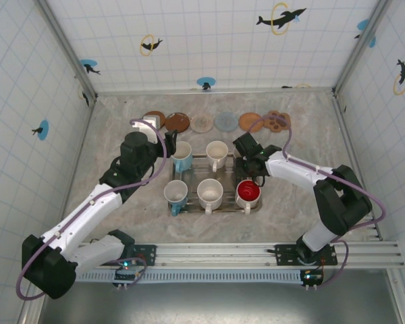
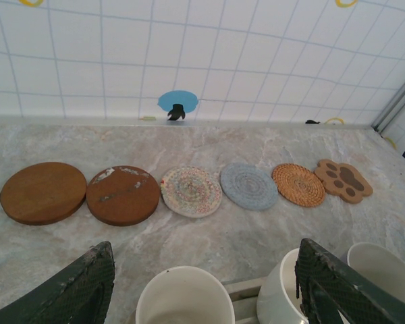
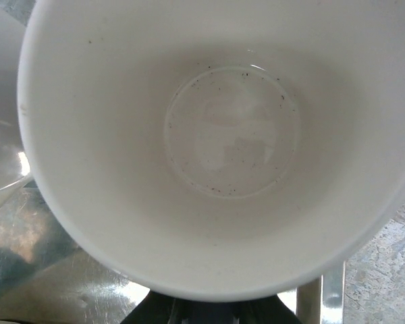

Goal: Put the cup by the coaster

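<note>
Marble tabletop (image 1: 115,121), tiled walls (image 1: 209,40). We log six coasters (image 2: 191,191) in a row at the far side and a metal tray (image 1: 209,212) of cups (image 1: 210,194) nearer. Our left gripper (image 2: 204,250) hangs open over the tray's back row. At its back right corner, right gripper (image 1: 248,162) sits over the white cup (image 3: 223,135); it has most likely closed on the cup.

Coasters (image 1: 202,123) lie in a row behind the tray (image 1: 194,177) of cups (image 1: 210,194).
</note>
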`<action>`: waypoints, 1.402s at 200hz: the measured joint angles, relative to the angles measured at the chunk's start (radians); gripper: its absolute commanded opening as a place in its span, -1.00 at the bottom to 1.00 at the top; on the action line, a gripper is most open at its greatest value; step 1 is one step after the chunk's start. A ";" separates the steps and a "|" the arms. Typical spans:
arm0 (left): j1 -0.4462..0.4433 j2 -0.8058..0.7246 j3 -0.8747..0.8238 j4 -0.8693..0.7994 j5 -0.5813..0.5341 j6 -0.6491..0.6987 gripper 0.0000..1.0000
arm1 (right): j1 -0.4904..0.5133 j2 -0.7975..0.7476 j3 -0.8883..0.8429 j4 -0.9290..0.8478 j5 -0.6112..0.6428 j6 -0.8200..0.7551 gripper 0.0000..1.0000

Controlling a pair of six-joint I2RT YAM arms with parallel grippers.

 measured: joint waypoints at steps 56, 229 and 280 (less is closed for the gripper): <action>0.000 0.000 0.000 0.000 0.000 0.000 0.41 | 0.000 -0.009 0.002 -0.004 0.002 -0.028 -1.00; 0.000 0.002 -0.017 0.043 0.000 0.000 0.40 | -0.166 -0.074 0.138 0.001 -0.015 -0.130 -1.00; 0.000 0.018 -0.017 0.052 0.000 0.000 0.40 | -0.259 -0.025 0.228 0.000 -0.058 -0.159 -1.00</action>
